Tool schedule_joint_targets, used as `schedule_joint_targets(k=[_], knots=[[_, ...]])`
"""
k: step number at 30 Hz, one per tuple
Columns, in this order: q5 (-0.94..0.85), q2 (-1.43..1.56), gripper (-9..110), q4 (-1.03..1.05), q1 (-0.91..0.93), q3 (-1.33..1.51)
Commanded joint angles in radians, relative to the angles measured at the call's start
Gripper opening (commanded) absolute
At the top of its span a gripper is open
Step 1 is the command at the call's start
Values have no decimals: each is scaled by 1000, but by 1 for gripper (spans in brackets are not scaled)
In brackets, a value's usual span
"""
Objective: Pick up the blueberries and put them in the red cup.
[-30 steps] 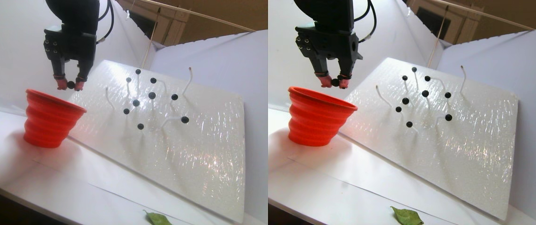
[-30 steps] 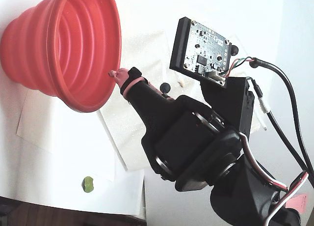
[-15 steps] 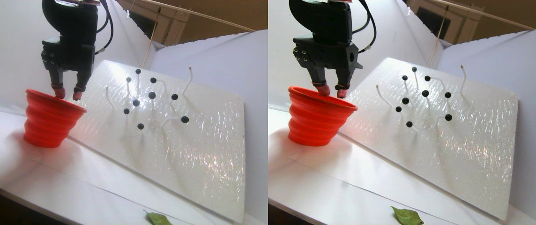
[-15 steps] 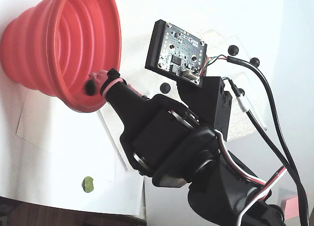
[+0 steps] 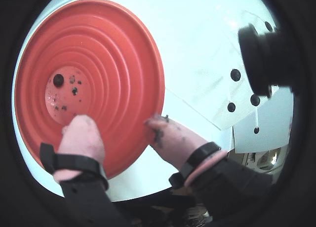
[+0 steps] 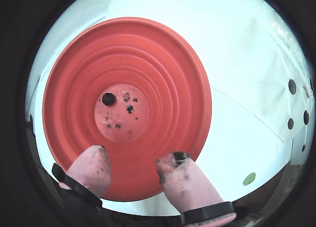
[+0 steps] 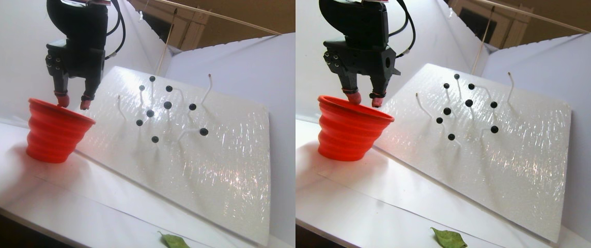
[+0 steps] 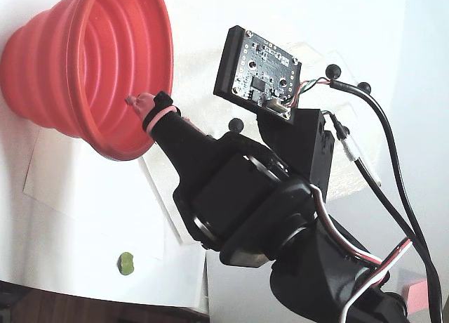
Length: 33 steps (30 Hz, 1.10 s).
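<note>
Gripper (image 6: 133,163) hung over red cup (image 6: 74,138) rim, pink fingertips (image 6: 91,165) spread apart, nothing between them. One blueberry (image 6: 108,98) lay on cup floor beside dark specks, possibly juice. Remaining blueberries (image 7: 167,105) sat on tilted white board (image 7: 213,170).

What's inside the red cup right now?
In both wrist views the red cup holds one whole blueberry on its floor, beside small dark specks. The open gripper hangs above the rim; its pink fingertips cover part of the near wall.
</note>
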Motion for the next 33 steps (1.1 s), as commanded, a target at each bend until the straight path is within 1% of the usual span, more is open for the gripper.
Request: schedule_joint_targets(k=[1, 14, 21, 33], knots=[[-9, 143, 19, 9, 52, -55], [-54, 273, 18, 46, 124, 32], [-80, 296, 18, 52, 170, 61], [-103, 397, 17, 84, 206, 138]])
